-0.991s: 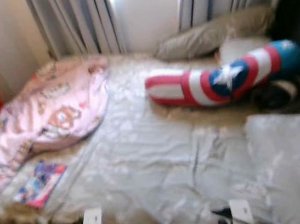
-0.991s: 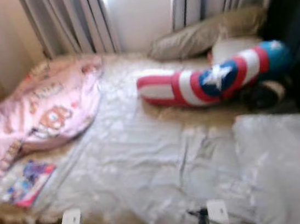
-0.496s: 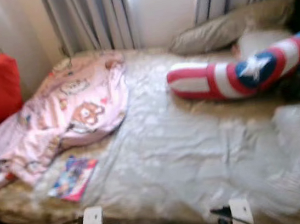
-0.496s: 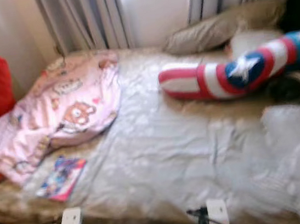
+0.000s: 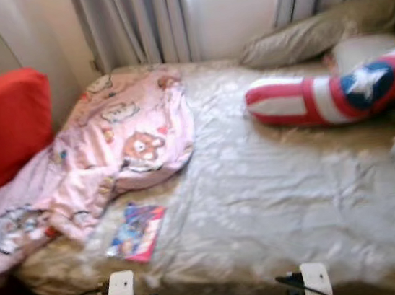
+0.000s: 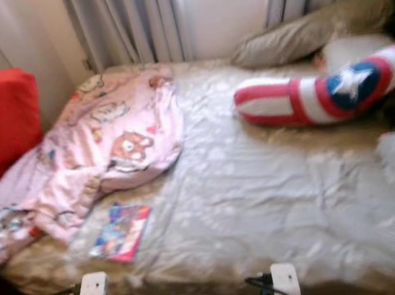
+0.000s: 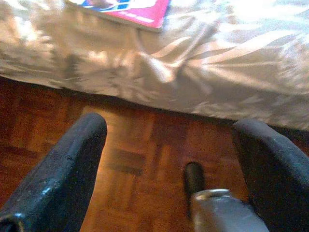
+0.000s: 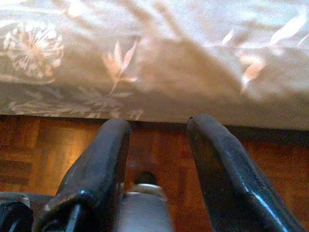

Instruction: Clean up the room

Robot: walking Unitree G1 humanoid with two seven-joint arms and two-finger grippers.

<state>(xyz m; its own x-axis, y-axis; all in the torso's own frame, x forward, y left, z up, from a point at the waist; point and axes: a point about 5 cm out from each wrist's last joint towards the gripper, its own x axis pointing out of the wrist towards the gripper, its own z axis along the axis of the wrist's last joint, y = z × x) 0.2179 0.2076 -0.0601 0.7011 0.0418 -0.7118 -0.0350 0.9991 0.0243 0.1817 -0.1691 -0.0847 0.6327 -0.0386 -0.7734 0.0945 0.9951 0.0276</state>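
Nothing looks tidied yet: a book (image 5: 136,233) and a pink blanket (image 5: 114,148) lie on the bed (image 5: 277,195), while the left gripper (image 7: 169,159), jaws wide open, and the right gripper (image 8: 159,159), jaws slightly apart, hang empty over the floor (image 7: 140,154).

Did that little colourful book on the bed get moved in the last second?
No. The book lies at the same spot just below the pink blanket near the bed's front edge; the whole picture shifted, so the camera turned.

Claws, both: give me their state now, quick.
Left claw: open, holding nothing, over the wooden floor.
Right claw: open, holding nothing.
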